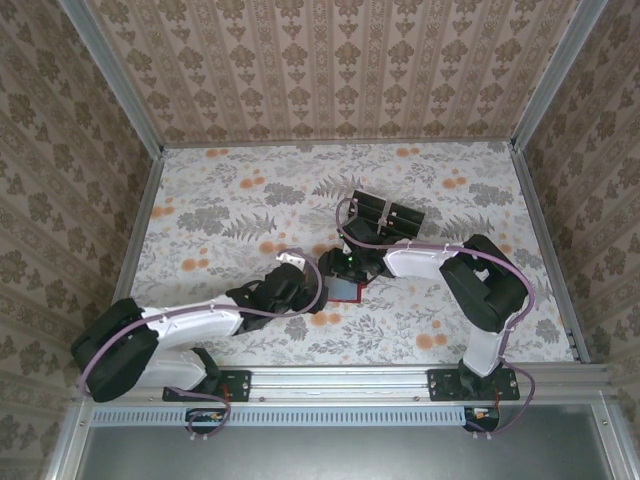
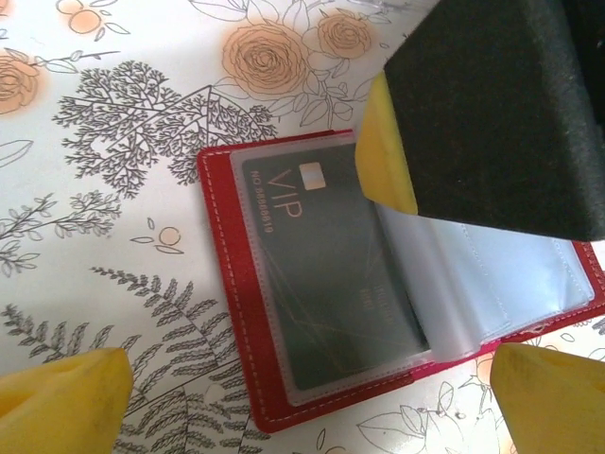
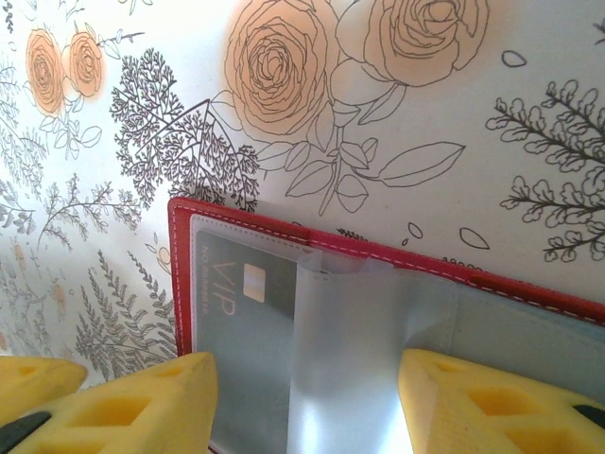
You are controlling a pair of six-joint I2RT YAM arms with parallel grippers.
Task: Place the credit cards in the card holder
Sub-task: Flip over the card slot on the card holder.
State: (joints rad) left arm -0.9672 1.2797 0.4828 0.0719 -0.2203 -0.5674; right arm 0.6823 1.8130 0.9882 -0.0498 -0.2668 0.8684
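While left hand (image 2: 304, 402) gapes empty, half-open right hand (image 3: 307, 397) seemingly presses the card holder (image 2: 230, 236).

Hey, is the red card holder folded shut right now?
No, the card holder lies open, with a dark VIP card showing under a clear inner sleeve.

Stitched card holder (image 2: 244, 284), glossy plastic sleeves (image 2: 492, 274)

Arms reach inward; left gripper (image 2: 307, 402) spread wide, right gripper (image 3: 307, 397) half-spread
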